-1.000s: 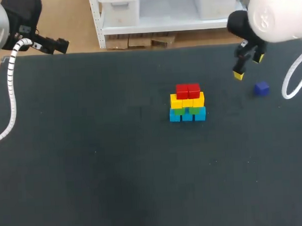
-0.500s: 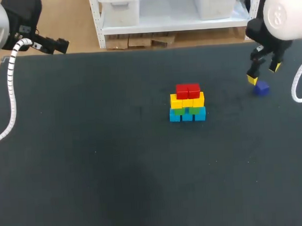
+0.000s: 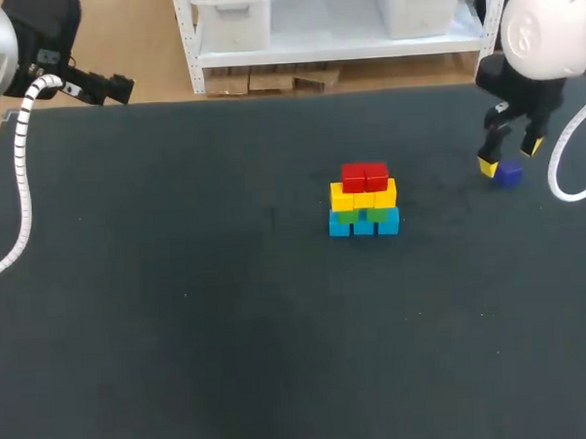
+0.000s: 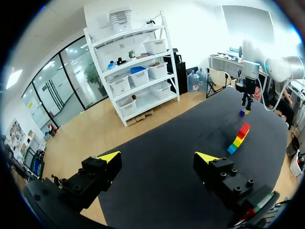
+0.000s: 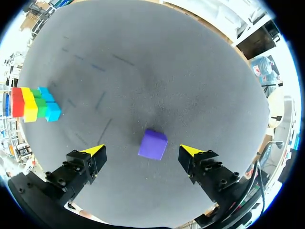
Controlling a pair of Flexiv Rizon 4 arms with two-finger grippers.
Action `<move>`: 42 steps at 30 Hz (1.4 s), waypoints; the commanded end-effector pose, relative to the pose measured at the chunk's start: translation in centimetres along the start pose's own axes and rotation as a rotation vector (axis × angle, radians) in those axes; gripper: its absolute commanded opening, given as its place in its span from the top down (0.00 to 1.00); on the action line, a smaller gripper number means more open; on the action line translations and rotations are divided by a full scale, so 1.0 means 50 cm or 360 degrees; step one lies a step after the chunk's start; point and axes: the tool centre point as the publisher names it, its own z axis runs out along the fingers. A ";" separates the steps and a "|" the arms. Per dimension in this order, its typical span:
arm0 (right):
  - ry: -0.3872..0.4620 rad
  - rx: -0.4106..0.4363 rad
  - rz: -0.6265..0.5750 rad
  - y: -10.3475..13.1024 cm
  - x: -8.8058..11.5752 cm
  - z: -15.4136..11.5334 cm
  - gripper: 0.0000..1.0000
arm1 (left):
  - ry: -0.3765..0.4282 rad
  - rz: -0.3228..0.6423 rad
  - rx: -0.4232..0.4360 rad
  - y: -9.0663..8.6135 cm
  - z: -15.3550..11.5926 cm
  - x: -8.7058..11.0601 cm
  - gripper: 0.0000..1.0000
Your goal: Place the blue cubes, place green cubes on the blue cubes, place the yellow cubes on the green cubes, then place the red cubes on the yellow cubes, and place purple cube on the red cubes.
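The right gripper (image 5: 141, 150) stands wide open over the purple cube (image 5: 153, 144), its two yellow-tipped fingers (image 5: 95, 151) spread well past the cube's sides, so that bare table (image 5: 157, 71) shows between each tip and the cube. It holds nothing and neither finger touches the cube. In the right wrist view the cube lies between the fingers and a little ahead of their tips. From the head view the gripper (image 3: 509, 158) hangs just above the cube (image 3: 508, 174), one tip close beside it, though how much height is left between the tips and the table is hard to judge from there. The finished part of the stack stands well apart from this gripper, off to the side of one finger: blue cubes (image 3: 363, 223) on the table, green cubes (image 3: 362, 214) on them, yellow cubes (image 3: 363, 194) above, and red cubes (image 3: 364, 177) on top, with no purple cube on it yet. The left gripper (image 4: 157, 157) is also wide open and empty, at the far corner of the table, with the stack and the other arm far ahead of its fingers. Against the frame a second ago, the right gripper has shifted a little outward and come down over the purple cube. Half a second ago it was nearly over the cube, and it now sits lower and straddles it. The cube, the stack and the left arm have not moved.
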 end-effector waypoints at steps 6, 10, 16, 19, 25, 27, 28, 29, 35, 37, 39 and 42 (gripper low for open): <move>0.0049 -0.0037 0.0015 -0.017 -0.017 0.023 0.00 | -0.0004 0.0000 0.0005 0.002 0.002 0.000 0.00; 0.0054 -0.0052 0.0017 -0.019 -0.017 0.032 0.00 | -0.0004 0.0000 0.0005 0.002 0.002 0.000 0.00; 0.0080 -0.0053 0.0024 -0.020 -0.018 0.044 0.01 | -0.0004 0.0000 0.0005 0.002 0.002 0.000 0.00; 0.0098 -0.0033 0.0027 -0.021 -0.018 0.047 0.13 | -0.0004 0.0000 0.0005 0.002 0.002 0.000 0.00; 0.0116 -0.0014 0.0032 -0.022 -0.017 0.050 0.50 | -0.0004 0.0000 0.0005 0.002 0.002 0.000 0.00; 0.0120 -0.0009 0.0033 -0.022 -0.017 0.050 0.55 | -0.0004 0.0000 0.0005 0.002 0.002 0.000 0.00; 0.0123 -0.0004 0.0034 -0.023 -0.017 0.050 0.58 | -0.0004 0.0000 0.0005 0.002 0.002 0.000 0.00; 0.0124 -0.0002 0.0035 -0.023 -0.016 0.051 0.62 | -0.0004 0.0000 0.0005 0.002 0.002 0.000 0.00; 0.0124 0.0037 0.0016 -0.023 -0.013 0.042 0.81 | -0.0004 0.0000 0.0005 0.002 0.002 0.000 0.00; 0.0104 0.0050 -0.0017 -0.018 -0.012 0.030 0.90 | -0.0004 0.0000 0.0005 0.002 0.002 0.000 0.00; 0.0073 0.0048 -0.0063 -0.013 -0.012 0.015 0.97 | -0.0004 0.0000 0.0005 0.002 0.002 0.000 0.00; 0.0029 0.0057 -0.0161 -0.001 -0.012 -0.015 1.00 | -0.0004 0.0000 0.0005 0.002 0.002 0.000 0.00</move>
